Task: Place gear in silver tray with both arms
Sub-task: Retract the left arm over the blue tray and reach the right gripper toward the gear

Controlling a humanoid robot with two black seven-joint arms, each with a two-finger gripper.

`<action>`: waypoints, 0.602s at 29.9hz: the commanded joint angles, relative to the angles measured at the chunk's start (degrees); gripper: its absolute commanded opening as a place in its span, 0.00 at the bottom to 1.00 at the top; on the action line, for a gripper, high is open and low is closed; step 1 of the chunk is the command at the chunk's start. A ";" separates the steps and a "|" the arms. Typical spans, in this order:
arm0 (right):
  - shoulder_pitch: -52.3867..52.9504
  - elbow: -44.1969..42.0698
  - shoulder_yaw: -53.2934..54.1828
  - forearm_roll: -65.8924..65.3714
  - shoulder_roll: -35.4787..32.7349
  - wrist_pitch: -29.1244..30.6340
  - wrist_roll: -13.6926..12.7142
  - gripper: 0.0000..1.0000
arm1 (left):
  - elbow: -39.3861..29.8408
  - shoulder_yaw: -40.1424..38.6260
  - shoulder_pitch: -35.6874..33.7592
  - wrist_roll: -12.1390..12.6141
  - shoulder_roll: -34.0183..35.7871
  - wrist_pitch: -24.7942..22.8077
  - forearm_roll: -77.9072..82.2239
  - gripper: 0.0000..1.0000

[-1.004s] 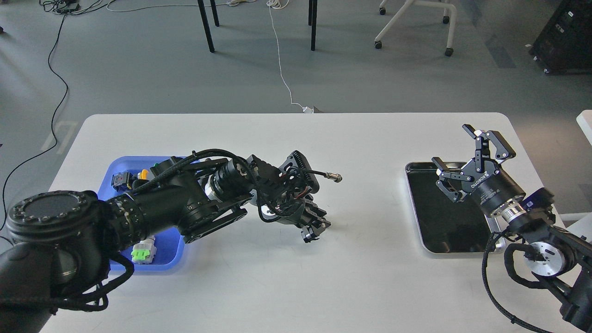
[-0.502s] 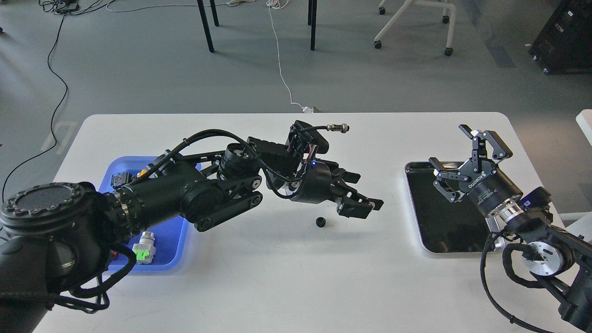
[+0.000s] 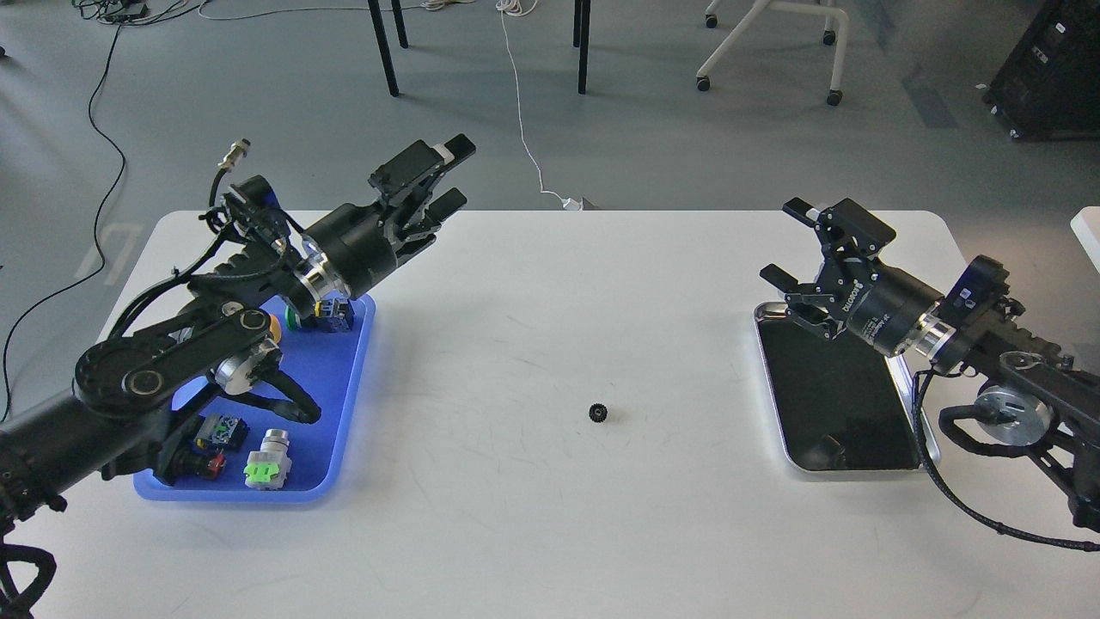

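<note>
A small black gear (image 3: 599, 413) lies alone on the white table (image 3: 533, 516), about midway between the two trays. The silver tray (image 3: 838, 400) sits at the right, its dark inside bare. My left gripper (image 3: 447, 179) is open and empty, raised above the table's far left, over the blue tray's far end and well away from the gear. My right gripper (image 3: 786, 249) is open and empty, hovering above the silver tray's far left corner and pointing left.
A blue plastic tray (image 3: 335, 404) at the left holds several small parts, among them a green and white one (image 3: 266, 468). My left arm's links lie over its left side. Chair and table legs stand on the floor beyond the far edge.
My left gripper let go of the gear on the table, then drew back far to the left and upward. My right gripper swung left and turned toward the table's middle.
</note>
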 commanded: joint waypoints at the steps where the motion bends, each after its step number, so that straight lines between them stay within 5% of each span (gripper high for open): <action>1: 9.54 0.03 -8.18 -6.95 -0.15 0.00 0.00 0.99 | -2.31 -9.93 8.70 0.00 0.79 -0.15 -0.33 0.98; 10: 36.36 3.28 -35.87 -26.20 3.96 0.00 0.00 0.99 | -3.28 -23.48 18.29 0.00 0.88 -5.06 -6.64 0.98; 18: 39.80 3.90 -46.34 -43.52 15.57 0.00 0.00 0.99 | -4.86 -26.22 21.37 0.00 0.88 -7.36 -10.00 0.98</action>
